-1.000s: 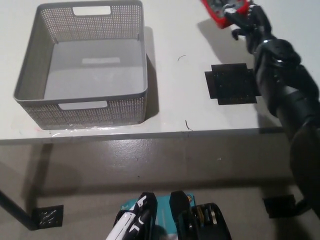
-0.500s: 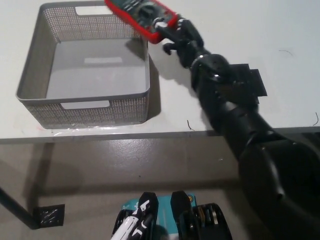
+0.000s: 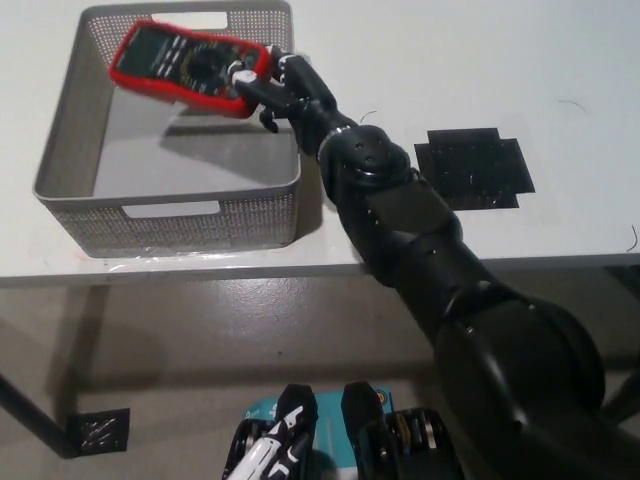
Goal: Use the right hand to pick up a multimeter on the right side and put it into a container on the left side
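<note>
so the big change over the last second: the multimeter (image 3: 188, 68) went from the far right edge of the table, up near the top corner of the head view, all the way across to the left, and now it's hanging over the grey mesh container (image 3: 62, 150). half a second ago it was only just reaching the container's back right corner, now it sits above the back half of the open box, tilted, face up, with its shadow falling on the container floor under it, so i'd say it's in the air and not set down yet. the black right hand (image 3: 272, 90) has its fingers wrapped around the right end of the meter's red casing, pinching it firmly, and the arm stretches diagonally from the bottom right across the table. the black square mat (image 3: 475, 168) on the right is now uncovered and bare. the white left hand (image 3: 265, 452) rests low at the bottom of the frame, i can't tell whether its fingers are spread or curled. what this means for the task: pickup and carry look done, what's left is lowering it a bit and letting go so it drops inside the walls.
</note>
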Motion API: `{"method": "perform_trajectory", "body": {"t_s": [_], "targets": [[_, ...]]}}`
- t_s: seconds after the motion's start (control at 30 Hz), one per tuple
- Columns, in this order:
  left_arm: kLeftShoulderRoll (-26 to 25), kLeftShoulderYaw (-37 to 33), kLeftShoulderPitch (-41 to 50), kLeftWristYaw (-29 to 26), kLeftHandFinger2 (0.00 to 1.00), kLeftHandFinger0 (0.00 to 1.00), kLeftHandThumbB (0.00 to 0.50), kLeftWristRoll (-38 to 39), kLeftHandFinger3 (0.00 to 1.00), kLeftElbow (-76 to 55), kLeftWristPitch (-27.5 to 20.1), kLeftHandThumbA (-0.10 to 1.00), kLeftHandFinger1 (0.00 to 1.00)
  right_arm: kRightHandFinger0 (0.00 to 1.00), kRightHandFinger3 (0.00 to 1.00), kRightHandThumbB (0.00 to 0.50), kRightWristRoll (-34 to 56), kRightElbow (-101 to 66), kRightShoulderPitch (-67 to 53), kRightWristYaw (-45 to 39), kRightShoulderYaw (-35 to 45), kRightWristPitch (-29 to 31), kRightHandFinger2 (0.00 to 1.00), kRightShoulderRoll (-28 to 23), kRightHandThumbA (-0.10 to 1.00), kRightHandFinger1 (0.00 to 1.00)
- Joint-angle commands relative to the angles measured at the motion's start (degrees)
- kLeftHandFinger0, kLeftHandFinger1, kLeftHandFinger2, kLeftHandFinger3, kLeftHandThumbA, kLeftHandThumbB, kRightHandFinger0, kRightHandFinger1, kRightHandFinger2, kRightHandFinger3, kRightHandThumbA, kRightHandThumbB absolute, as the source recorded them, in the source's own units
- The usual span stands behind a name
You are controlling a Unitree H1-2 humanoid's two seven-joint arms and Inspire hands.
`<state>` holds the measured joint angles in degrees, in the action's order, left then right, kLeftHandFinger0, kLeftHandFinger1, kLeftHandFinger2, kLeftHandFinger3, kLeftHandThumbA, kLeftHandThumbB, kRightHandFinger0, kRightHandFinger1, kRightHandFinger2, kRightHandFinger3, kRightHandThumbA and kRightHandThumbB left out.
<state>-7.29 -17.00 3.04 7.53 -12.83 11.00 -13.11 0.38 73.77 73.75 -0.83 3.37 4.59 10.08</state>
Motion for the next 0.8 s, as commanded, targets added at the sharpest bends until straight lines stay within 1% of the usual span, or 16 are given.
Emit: {"method": "perform_trajectory", "body": {"t_s": [0.0,0.03,0.07,0.1,0.13,0.17,0.2,0.37,0.5,0.57,0.63,0.67,0.7,0.77], "targets": [[-0.65,-1.42,-0.95,1.95,1.0,1.0,0.395,-0.8,1.0,-0.21,-1.69,1.0,1.0,0.68,1.0,0.404,-2.74,-6.68,0.45,-5.76,-4.23,-3.88,1.0,-2.96,0.62,1.0],[-0.5,-1.79,-1.29,2.28,1.0,1.0,0.401,-0.88,1.0,-0.13,-1.38,1.0,1.0,1.0,1.0,0.419,-2.11,-8.38,-0.79,-8.41,-4.96,-4.18,1.0,-4.1,0.66,1.0],[-0.34,-2.03,-1.56,2.25,1.0,1.0,0.408,-1.09,1.0,-0.04,-1.3,1.0,1.0,1.0,1.0,0.445,-2.01,-8.85,-1.38,-9.76,-5.53,-4.02,1.0,-5.07,0.69,1.0],[-0.34,-2.28,-1.74,2.25,1.0,1.0,0.413,-1.29,1.0,0.04,-1.06,1.0,1.0,1.0,1.0,0.462,-1.45,-9.04,-1.73,-11.35,-5.82,-4.41,1.0,-5.9,0.71,1.0],[-0.4,-2.56,-1.99,2.37,1.0,1.0,0.403,-1.43,1.0,0.09,-0.83,1.0,1.0,1.0,1.0,0.477,-0.73,-9.16,-2.02,-12.75,-5.82,-4.67,1.0,-6.62,0.72,1.0],[-0.48,-2.72,-2.14,2.38,1.0,1.0,0.401,-1.52,1.0,0.08,-0.78,1.0,1.0,1.0,1.0,0.477,-0.38,-9.06,-2.11,-13.5,-5.83,-4.62,1.0,-7.01,0.72,1.0],[-0.69,-2.96,-2.27,2.46,1.0,1.0,0.384,-1.66,1.0,0.05,-0.89,1.0,1.0,1.0,1.0,0.499,-1.36,-9.37,-2.43,-13.31,-6.87,-4.15,1.0,-7.67,0.78,1.0],[-0.82,-3.25,-2.27,2.34,1.0,1.0,0.367,-2.1,1.0,0.12,-1.44,1.0,1.0,1.0,1.0,0.5,-1.35,-10.55,-3.37,-13.33,-7.64,-4.09,1.0,-9.1,0.87,1.0],[-0.39,-3.16,-1.89,2.24,1.0,1.0,0.377,-2.0,1.0,0.11,-1.16,1.0,1.0,1.0,1.0,0.5,-0.66,-11.97,-3.86,-13.7,-7.15,-3.84,1.0,-9.92,0.89,1.0],[-0.42,-3.09,-1.67,2.01,1.0,1.0,0.375,-2.36,1.0,-0.08,-1.1,1.0,1.0,1.0,1.0,0.5,-0.68,-13.43,-4.22,-13.91,-7.09,-4.02,1.0,-10.64,0.9,1.0],[-0.67,-2.62,-1.53,1.9,1.0,1.0,0.39,-2.25,1.0,-0.54,-0.68,1.0,1.0,1.0,1.0,0.5,0.41,-16.25,-4.7,-15.29,-6.33,-4.29,1.0,-11.75,0.92,1.0],[-0.69,-2.41,-1.43,1.97,1.0,1.0,0.399,-1.94,1.0,-0.71,-0.54,1.0,1.0,1.0,1.0,0.5,0.54,-18.32,-5.37,-15.82,-6.23,-4.78,1.0,-12.69,0.94,1.0],[-0.64,-2.22,-1.46,1.84,1.0,1.0,0.395,-1.62,1.0,-0.24,-1.21,1.0,1.0,1.0,1.0,0.5,0.39,-21.35,-6.31,-15.81,-6.19,-5.57,1.0,-13.71,0.99,1.0],[-0.76,-1.74,-1.49,1.84,1.0,1.0,0.396,-1.3,1.0,-0.25,-1.09,1.0,1.0,1.0,1.0,0.5,1.22,-28.05,-8.16,-15.48,-4.93,-8.42,1.0,-15.69,0.99,1.0]]}}
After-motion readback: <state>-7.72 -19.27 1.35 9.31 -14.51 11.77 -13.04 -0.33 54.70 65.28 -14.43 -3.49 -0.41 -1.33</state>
